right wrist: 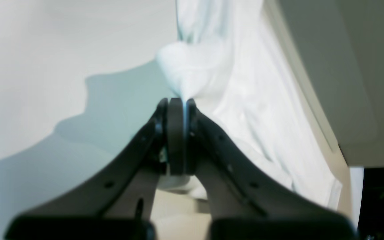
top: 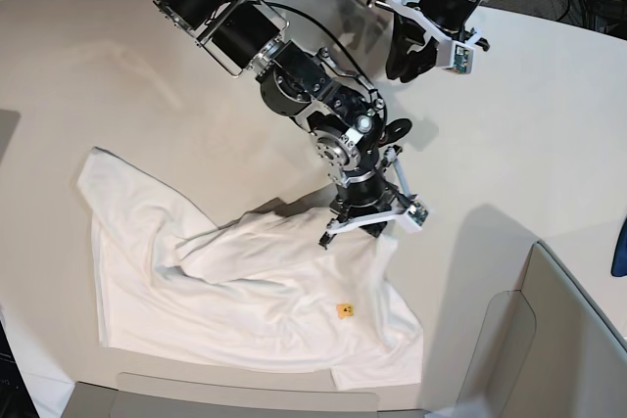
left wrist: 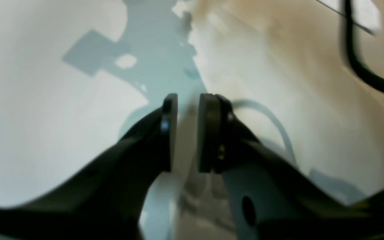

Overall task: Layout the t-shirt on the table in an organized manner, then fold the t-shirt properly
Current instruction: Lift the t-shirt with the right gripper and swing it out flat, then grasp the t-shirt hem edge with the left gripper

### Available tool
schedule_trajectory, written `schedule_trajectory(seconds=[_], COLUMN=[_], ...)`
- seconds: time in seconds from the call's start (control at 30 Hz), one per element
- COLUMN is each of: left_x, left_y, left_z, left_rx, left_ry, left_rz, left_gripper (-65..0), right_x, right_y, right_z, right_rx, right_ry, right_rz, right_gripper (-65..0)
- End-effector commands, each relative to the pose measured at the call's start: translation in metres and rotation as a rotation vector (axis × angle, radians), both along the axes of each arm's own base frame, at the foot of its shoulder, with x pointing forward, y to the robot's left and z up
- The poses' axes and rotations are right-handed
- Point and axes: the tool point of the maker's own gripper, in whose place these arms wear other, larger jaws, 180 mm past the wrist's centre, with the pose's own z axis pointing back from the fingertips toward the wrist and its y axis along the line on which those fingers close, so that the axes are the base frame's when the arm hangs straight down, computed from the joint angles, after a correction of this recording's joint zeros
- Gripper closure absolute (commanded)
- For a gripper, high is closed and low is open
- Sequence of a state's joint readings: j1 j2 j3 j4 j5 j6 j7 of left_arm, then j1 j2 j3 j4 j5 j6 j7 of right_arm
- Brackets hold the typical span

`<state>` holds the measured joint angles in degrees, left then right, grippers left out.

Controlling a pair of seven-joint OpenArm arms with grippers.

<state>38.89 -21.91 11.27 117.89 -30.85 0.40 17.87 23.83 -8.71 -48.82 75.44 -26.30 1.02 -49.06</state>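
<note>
The t-shirt (top: 245, 291) lies plain white side up at the front left of the table (top: 539, 144), rumpled, with its small yellow tag (top: 344, 310) showing. My right gripper (top: 359, 226) stands over the shirt's upper right edge, shut on a pinch of the fabric. In the right wrist view the white cloth (right wrist: 245, 100) bunches into a peak at the closed right gripper (right wrist: 178, 100). My left gripper (top: 405, 56) hovers far back over bare table, away from the shirt. In the left wrist view it (left wrist: 187, 100) is open by a narrow gap with nothing between the pads.
A grey bin-like panel (top: 549, 340) stands at the table's front right corner, and another grey panel (top: 245, 403) runs along the front edge. Black cables (left wrist: 362, 66) hang near the left arm. A blue object (top: 619, 247) shows at the right edge.
</note>
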Motion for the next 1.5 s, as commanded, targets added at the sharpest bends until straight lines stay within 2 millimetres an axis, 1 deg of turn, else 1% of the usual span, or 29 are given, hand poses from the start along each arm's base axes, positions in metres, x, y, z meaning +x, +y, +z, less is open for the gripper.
schedule_trajectory(seconds=[0.0, 0.1, 0.13, 0.23, 0.3, 0.37, 0.4, 0.43, 0.47, 0.5, 0.53, 0.57, 0.6, 0.63, 0.67, 0.7, 0.73, 0.8, 0.83, 0.9, 0.97, 1.03, 1.1, 1.13, 1.2, 1.27, 1.33, 1.4, 1.47], left_x=[0.001, -0.003, -0.003, -0.004, -0.007, -0.007, -0.007, -0.007, -0.007, -0.007, -0.007, -0.008, -0.008, -0.008, -0.009, -0.009, -0.010, -0.013, -0.013, -0.012, -0.009, -0.011, -0.012, -0.012, -0.011, -0.010, -0.011, -0.011, -0.005], left_y=[0.005, 0.010, 0.010, 0.008, 0.008, 0.008, 0.009, 0.009, 0.009, 0.010, 0.010, 0.009, 0.008, 0.007, 0.007, 0.004, -0.002, -0.008, -0.008, -0.015, -0.022, -0.030, -0.040, -0.046, -0.055, -0.060, -0.061, -0.061, -0.060], left_z=[0.008, 0.008, 0.008, 0.007, 0.006, 0.005, 0.006, 0.005, 0.005, 0.005, 0.005, 0.005, 0.005, 0.005, 0.004, 0.004, 0.004, 0.003, 0.003, 0.003, 0.005, 0.005, 0.006, 0.007, 0.009, 0.010, 0.010, 0.010, 0.014], left_rx=[-0.015, -0.041, -0.046, -0.049, -0.051, -0.051, -0.050, -0.048, -0.046, -0.045, -0.045, -0.047, -0.048, -0.050, -0.052, -0.056, -0.066, -0.076, -0.076, -0.088, -0.103, -0.115, -0.133, -0.142, -0.158, -0.167, -0.170, -0.169, -0.169], left_ry=[-0.026, -0.007, -0.006, 0.000, 0.006, 0.008, 0.007, 0.008, 0.007, 0.007, 0.007, 0.008, 0.009, 0.012, 0.015, 0.016, 0.019, 0.028, 0.028, 0.027, 0.018, 0.021, 0.023, 0.021, 0.016, 0.013, 0.014, 0.014, -0.004], left_rz=[0.014, 0.041, 0.043, 0.039, 0.040, 0.040, 0.041, 0.041, 0.041, 0.040, 0.040, 0.038, 0.037, 0.036, 0.036, 0.031, 0.018, 0.002, 0.000, -0.012, -0.029, -0.048, -0.070, -0.082, -0.102, -0.114, -0.116, -0.116, -0.114], left_gripper=[-11.2, -11.2, -11.2, -11.2, -11.2, -11.2, -11.2, -11.2, -11.2, -11.2, -11.2, -11.2, -11.2, -11.2, -11.2, -11.2, -11.2, -11.2, -11.2, -11.2, -11.2, -11.2, -11.2, -11.2, -11.2, -11.2, -11.2, -11.2, -11.2], right_x=[0.005, -0.010, -0.016, -0.023, -0.036, -0.050, -0.057, -0.058, -0.056, -0.047, -0.036, -0.022, -0.006, 0.008, 0.014, 0.015, 0.010, -0.003, -0.011, -0.027, -0.046, -0.065, -0.081, -0.088, -0.093, -0.098, -0.103, -0.109, -0.115], right_y=[0.012, 0.038, 0.046, 0.064, 0.076, 0.073, 0.064, 0.048, 0.024, -0.011, -0.043, -0.084, -0.130, -0.188, -0.243, -0.292, -0.339, -0.396, -0.419, -0.444, -0.458, -0.467, -0.468, -0.468, -0.462, -0.457, -0.451, -0.448, -0.446], right_z=[0.030, 0.070, 0.086, 0.139, 0.187, 0.246, 0.278, 0.305, 0.327, 0.343, 0.349, 0.348, 0.332, 0.310, 0.284, 0.256, 0.227, 0.185, 0.157, 0.114, 0.080, 0.052, 0.035, 0.030, 0.026, 0.021, 0.017, 0.012, 0.007], right_rx=[0.028, 0.082, 0.127, 0.294, 0.480, 0.693, 0.801, 0.892, 0.973, 1.051, 1.108, 1.170, 1.173, 1.156, 1.131, 1.108, 1.089, 1.071, 1.071, 1.066, 1.018, 0.958, 0.900, 0.866, 0.804, 0.760, 0.742, 0.744, 0.738], right_ry=[-0.080, -0.169, -0.187, -0.219, -0.275, -0.384, -0.453, -0.523, -0.592, -0.648, -0.680, -0.705, -0.728, -0.753, -0.761, -0.752, -0.730, -0.666, -0.606, -0.505, -0.431, -0.372, -0.325, -0.310, -0.284, -0.262, -0.243, -0.228, -0.210], right_rz=[0.027, 0.117, 0.146, 0.228, 0.322, 0.386, 0.397, 0.378, 0.327, 0.227, 0.125, -0.013, -0.164, -0.336, -0.496, -0.636, -0.762, -0.898, -0.959, -1.030, -1.084, -1.118, -1.117, -1.108, -1.062, -1.037, -1.023, -1.031, -1.036], right_gripper=[0.0, 0.0, 0.0, 0.0, 0.0, 0.0, 0.0, 0.0, 0.0, 0.0, 0.0, 0.0, 0.0, 0.0, 0.0, 0.0, 0.0, 0.0, 0.0, 0.0, 0.0, 0.0, 0.0, 0.0, -0.2, -3.9, -6.3, -6.5, -6.5])
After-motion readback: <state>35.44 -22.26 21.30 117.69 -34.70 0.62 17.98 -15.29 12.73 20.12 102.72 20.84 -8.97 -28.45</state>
